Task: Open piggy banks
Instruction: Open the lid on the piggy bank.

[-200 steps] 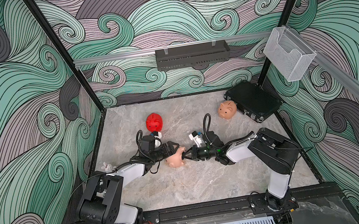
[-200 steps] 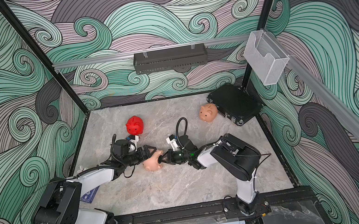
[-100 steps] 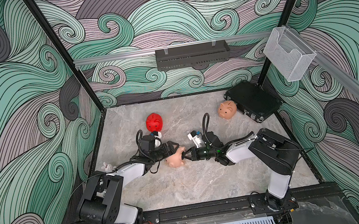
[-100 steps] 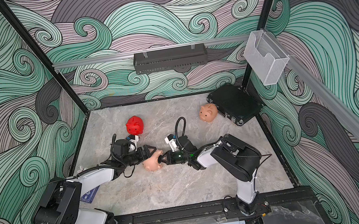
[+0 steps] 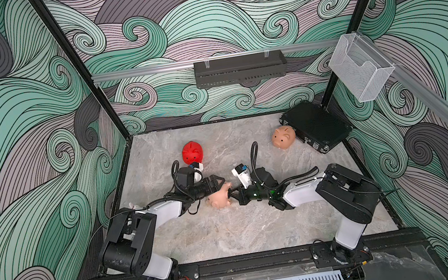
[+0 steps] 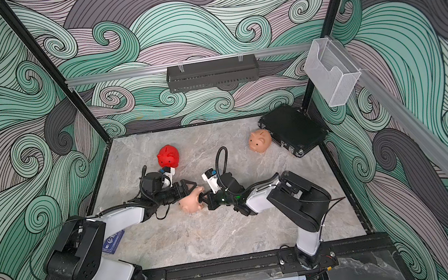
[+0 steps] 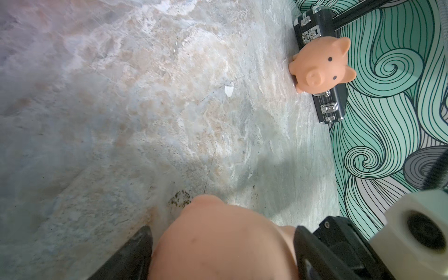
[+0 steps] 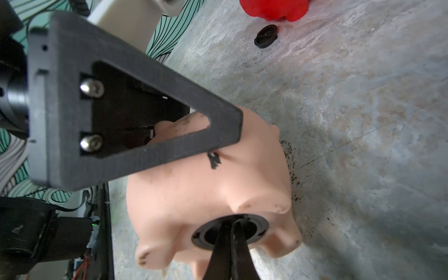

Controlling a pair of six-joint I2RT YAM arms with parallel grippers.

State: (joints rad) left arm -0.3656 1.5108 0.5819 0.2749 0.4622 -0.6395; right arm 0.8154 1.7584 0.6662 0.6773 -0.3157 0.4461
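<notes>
A peach-pink piggy bank (image 5: 219, 198) (image 6: 191, 203) lies on its side mid-table, between my two grippers. My left gripper (image 5: 221, 190) (image 7: 221, 240) is shut on its body, one finger (image 7: 139, 247) on each flank. My right gripper (image 5: 231, 196) (image 8: 234, 224) is shut, its tips pinched together inside the black plug (image 8: 201, 236) in the pig's belly (image 8: 206, 189). A red piggy bank (image 5: 192, 152) (image 6: 168, 156) stands behind the left arm. Another peach-pink piggy bank (image 5: 283, 136) (image 7: 320, 65) stands at the back right.
A loose black plug (image 8: 266, 36) lies on the table beside the red pig (image 8: 274, 8). A flat black case (image 5: 317, 129) (image 6: 292, 129) lies in the back right corner, touching the far pink pig. A blue card (image 6: 113, 243) lies by the left arm's base.
</notes>
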